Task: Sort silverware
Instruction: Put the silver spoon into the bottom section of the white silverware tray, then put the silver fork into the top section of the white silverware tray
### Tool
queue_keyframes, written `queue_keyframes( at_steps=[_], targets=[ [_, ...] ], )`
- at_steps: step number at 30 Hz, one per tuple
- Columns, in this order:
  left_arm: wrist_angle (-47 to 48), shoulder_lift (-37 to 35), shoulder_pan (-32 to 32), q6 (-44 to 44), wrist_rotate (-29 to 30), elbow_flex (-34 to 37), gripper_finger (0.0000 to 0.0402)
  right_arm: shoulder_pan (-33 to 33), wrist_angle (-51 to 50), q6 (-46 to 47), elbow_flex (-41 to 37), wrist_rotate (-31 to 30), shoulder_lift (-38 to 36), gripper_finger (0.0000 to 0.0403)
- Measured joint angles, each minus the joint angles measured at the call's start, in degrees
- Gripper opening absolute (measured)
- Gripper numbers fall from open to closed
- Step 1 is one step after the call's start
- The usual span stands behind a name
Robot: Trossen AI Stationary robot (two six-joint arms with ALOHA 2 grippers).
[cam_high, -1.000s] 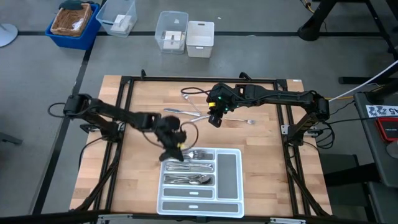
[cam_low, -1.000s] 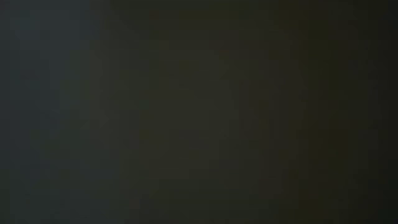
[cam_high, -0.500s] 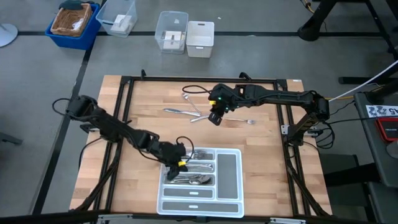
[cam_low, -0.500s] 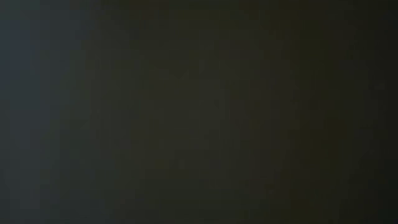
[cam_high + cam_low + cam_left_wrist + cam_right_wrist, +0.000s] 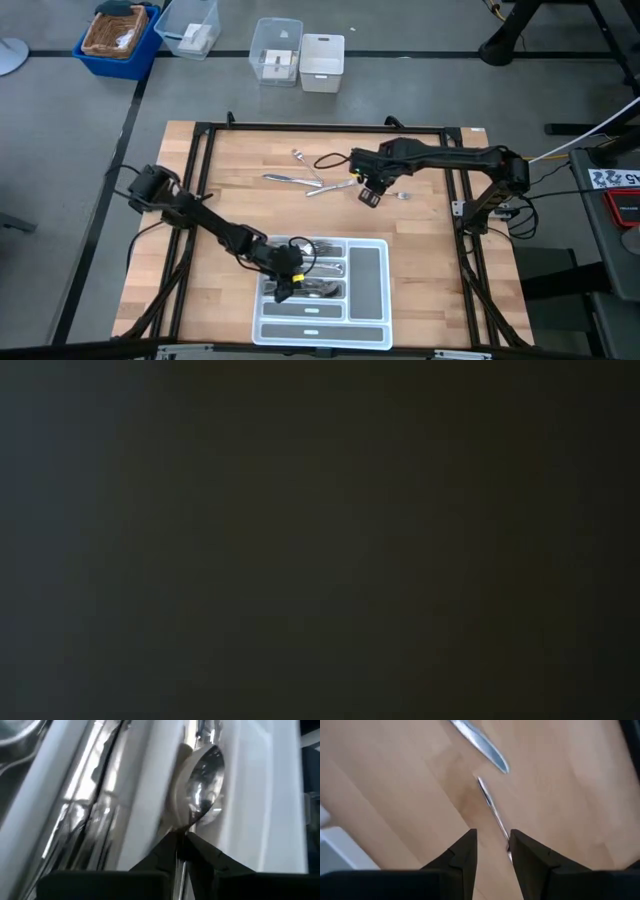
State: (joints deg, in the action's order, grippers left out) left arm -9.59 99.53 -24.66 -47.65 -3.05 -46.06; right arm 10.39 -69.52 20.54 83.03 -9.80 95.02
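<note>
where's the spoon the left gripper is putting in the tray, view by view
high view: spoon in the white tray, second slot, at the left gripper.
low view: dark, not visible.
left wrist view: spoon just past the fingers.
right wrist view: not in it.
Shared landmark: the white tray.

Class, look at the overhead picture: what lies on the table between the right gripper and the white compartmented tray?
Nothing: in the high view only bare wooden table separates the right gripper from the white plastic compartmented tray.
</note>
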Motion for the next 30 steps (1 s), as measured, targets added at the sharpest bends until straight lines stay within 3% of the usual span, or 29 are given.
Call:
queue_keyframes(
  at_steps=[10, 15, 19, 30],
  targets=[
    [0.1, 0.1, 0.7, 0.3, -0.2, 0.0, 0.0048, 4.4, 8.5, -7.0, -14.2, 2.1, 0.1, 0.012],
    [-0.2, -2.7, 2.9, -1.1, -3.4, 0.0, 0.0045, 8.2, 12.9, -10.9, -19.8, 5.3, 0.0, 0.012],
    [0.0, -5.6, 4.6, -1.8, -6.0, 0.0, 0.0042, 10.9, 15.5, -13.7, -23.1, 6.9, 0.0, 0.012],
    [0.0, -11.9, 9.7, 1.3, -6.1, 0.0, 0.0041, 12.5, 24.5, -19.7, -29.5, 10.8, 0.0, 0.012]
  ],
)
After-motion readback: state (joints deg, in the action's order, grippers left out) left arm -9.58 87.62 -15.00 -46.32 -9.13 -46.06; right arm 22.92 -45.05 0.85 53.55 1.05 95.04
